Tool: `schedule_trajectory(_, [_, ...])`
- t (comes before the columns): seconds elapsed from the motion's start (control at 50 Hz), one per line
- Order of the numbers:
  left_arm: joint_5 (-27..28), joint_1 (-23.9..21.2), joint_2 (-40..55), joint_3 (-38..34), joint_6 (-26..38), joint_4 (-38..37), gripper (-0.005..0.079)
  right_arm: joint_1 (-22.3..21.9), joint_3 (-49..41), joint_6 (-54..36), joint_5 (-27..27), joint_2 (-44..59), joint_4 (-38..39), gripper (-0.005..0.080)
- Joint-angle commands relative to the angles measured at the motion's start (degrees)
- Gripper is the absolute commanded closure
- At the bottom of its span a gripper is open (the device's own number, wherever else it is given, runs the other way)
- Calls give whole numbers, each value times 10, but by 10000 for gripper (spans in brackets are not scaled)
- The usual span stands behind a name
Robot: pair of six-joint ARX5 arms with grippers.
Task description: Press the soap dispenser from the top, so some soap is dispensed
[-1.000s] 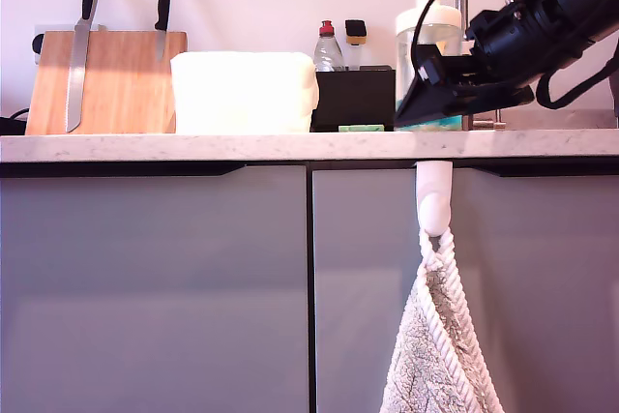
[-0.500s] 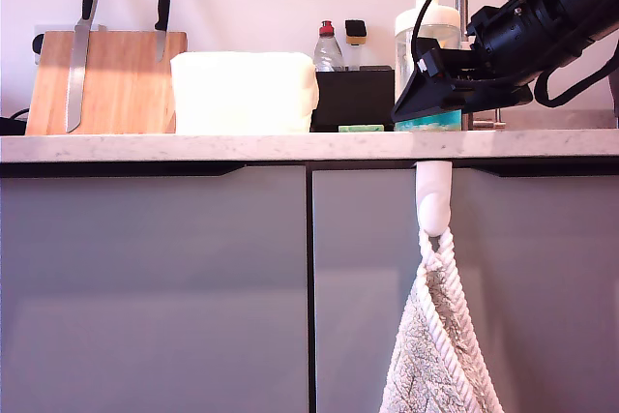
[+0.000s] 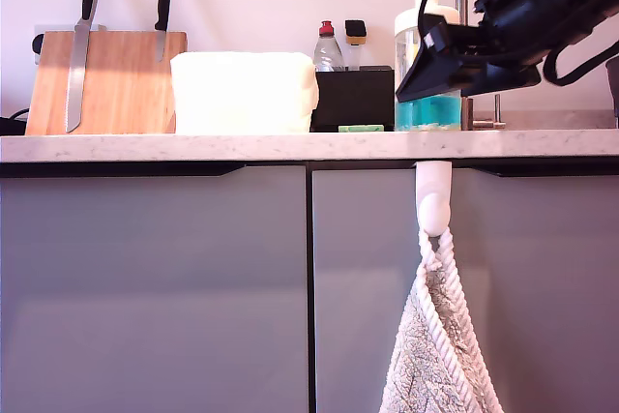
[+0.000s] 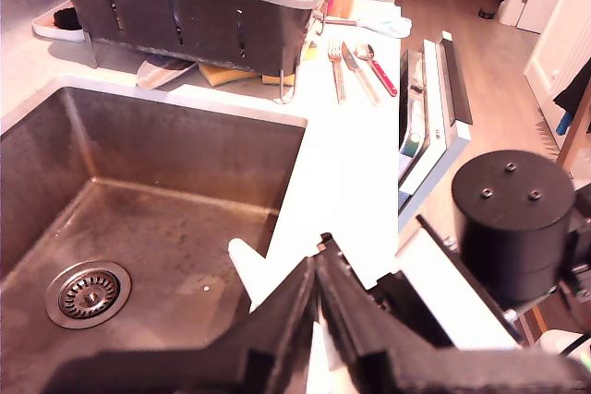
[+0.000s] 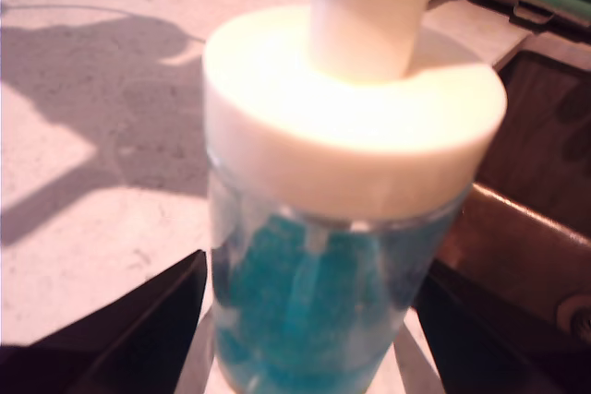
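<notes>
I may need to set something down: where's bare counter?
Free: the white counter strip beside the sink, short of the cutlery, and the pale counter beside the dispenser. Crowded: around the dish rack.

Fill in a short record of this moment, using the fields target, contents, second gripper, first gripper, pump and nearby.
target: soap dispenser, a clear bottle with a white cap and pump
contents: blue-teal soap
second gripper: my second gripper is open, one finger each side of the bottle, below the cap
first gripper: my first gripper is shut, holding nothing, above the sink
pump: nothing rests on top in the exterior view; not yet pressed
nearby: small red-capped bottle
</notes>
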Motion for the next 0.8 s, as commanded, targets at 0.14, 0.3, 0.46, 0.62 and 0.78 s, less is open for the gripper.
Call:
schedule_trajectory(0.14, [1, -2, 8, -4, 2, 1, 733, -1, 2, 2, 9, -23, -28, 119])
schedule_trajectory(0.3, [1, -2, 8, -4, 2, 0, 733, -2, 2, 2, 14, -50, -57, 119])
schedule_trajectory(0.46, [1, -2, 8, -4, 2, -1, 733, -2, 2, 1, 14, -77, -72, 119])
schedule_trajectory(0.62, [1, -2, 8, -4, 3, -15, 733, -2, 2, 1, 34, -107, -130, 119])
schedule_trajectory(0.78, [0, 5, 2, -4, 27, -76, 761, -2, 2, 2, 44, -143, -198, 121])
